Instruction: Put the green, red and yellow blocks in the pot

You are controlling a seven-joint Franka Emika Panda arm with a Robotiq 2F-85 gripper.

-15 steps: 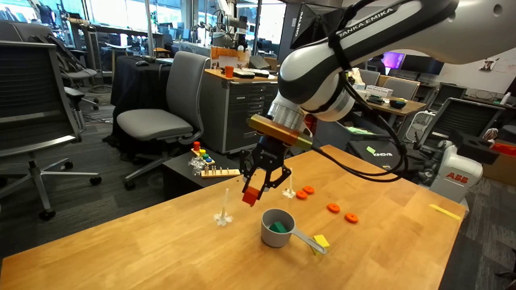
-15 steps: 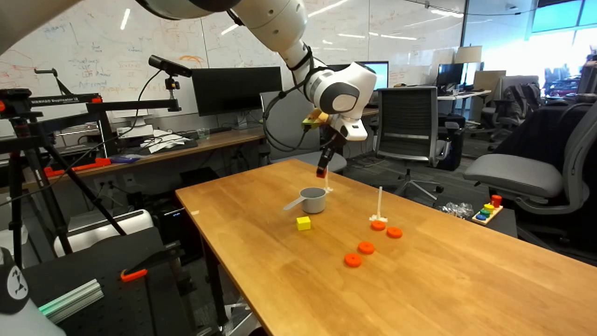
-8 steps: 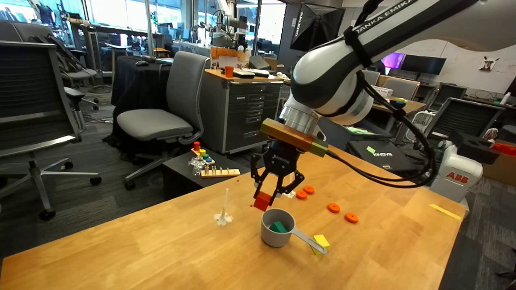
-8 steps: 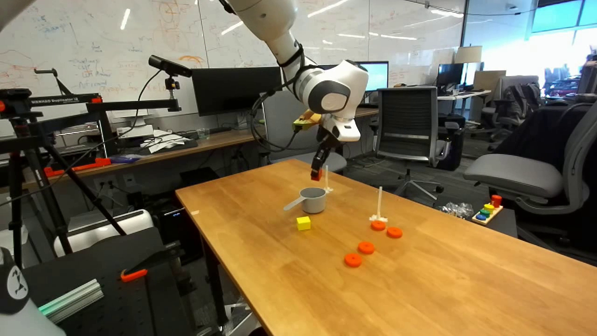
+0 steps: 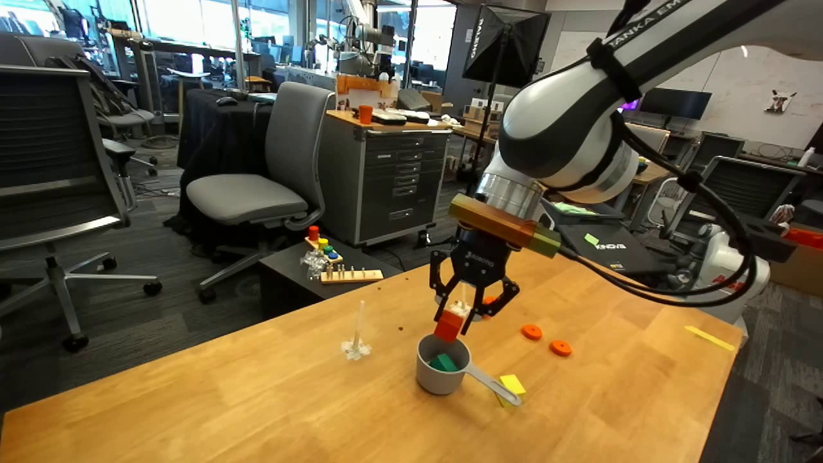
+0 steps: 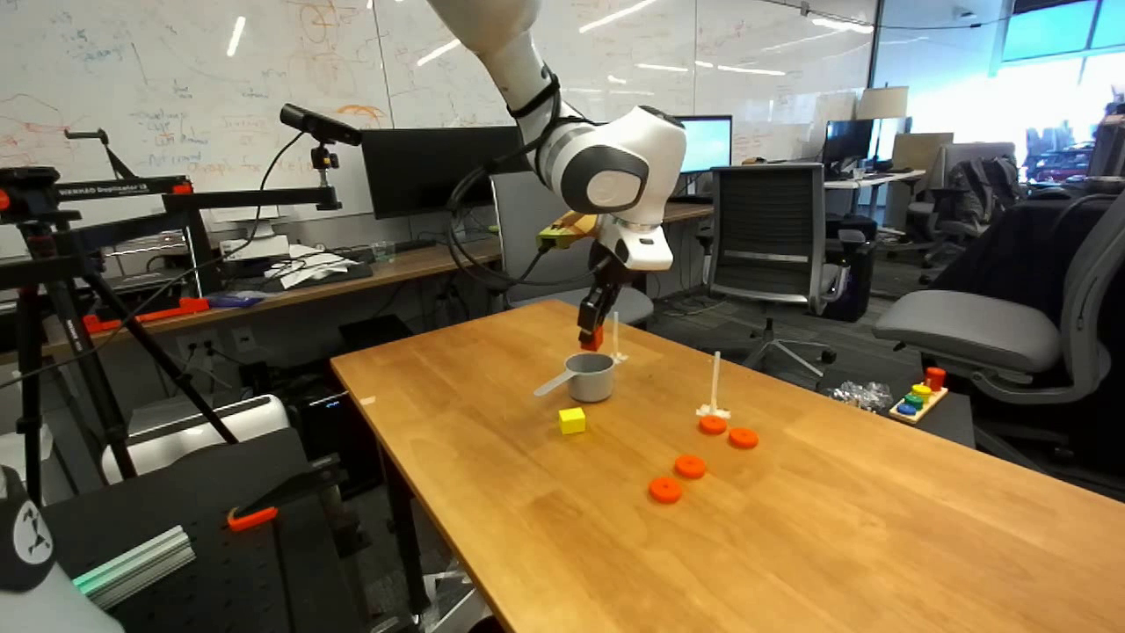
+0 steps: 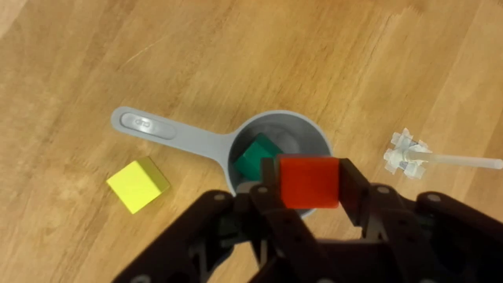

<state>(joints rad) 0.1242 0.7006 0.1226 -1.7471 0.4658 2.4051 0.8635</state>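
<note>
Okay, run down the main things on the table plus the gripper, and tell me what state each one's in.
gripper, closed on the red block
red block, in the air above the pot, not yet inside
green block, inside the pot
yellow block, on the table beside the pot, apart from it
pot, upright, open at the top
orange discs, four lying flat on the table
pegs, two standing upright

A: Pot (image 7: 294,135), interior?
B: Green block (image 7: 255,155), one, is occupying the side nearest the handle (image 7: 188,137); red block (image 7: 309,182) is blocking part from above.
A: Surroundings?
B: Tabletop (image 7: 359,137) is offering passage between pot and upright rod (image 7: 458,158); yellow block (image 7: 135,186) is crowding the handle, leaving a gap.
</note>
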